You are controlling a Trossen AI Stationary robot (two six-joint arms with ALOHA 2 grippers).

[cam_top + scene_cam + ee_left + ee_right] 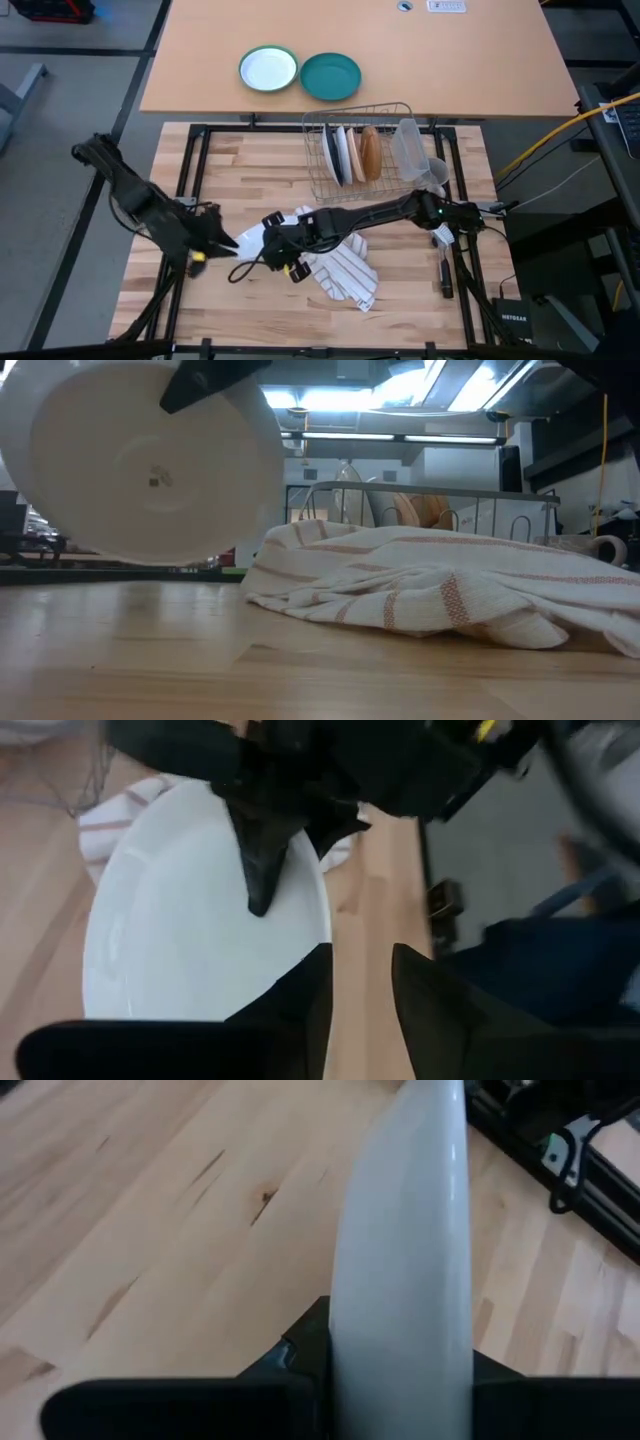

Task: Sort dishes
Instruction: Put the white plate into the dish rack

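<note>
The plain white plate (248, 238) stands on edge above the table's near left part, held by my right gripper (272, 238), which reaches in from the right. In the low view the plate's underside (140, 460) faces the camera. My left gripper (360, 955) is open just left of the plate, with its fingers beside the rim (322, 915) and bare wood showing between them. The dark blue plate (331, 155), pale underside showing, and the tan-brown plate (370, 153) stand upright on edge in the wire rack (318, 180). My right gripper is shut on the white plate's upper rim (400, 1330). It pinches with one finger (262, 870) on the inner face and one (205, 382) on the underside. The fingers slant down from the table's right. The plate hangs nearly upright, clear of the table.
A crumpled white towel with red stripes (340, 270) lies on the wood just right of the plate. The rack also holds a clear cup (408, 145), with a mug (435, 175) at its right end. A teal plate (330, 76) and a green-rimmed white plate (268, 70) lie on the far table.
</note>
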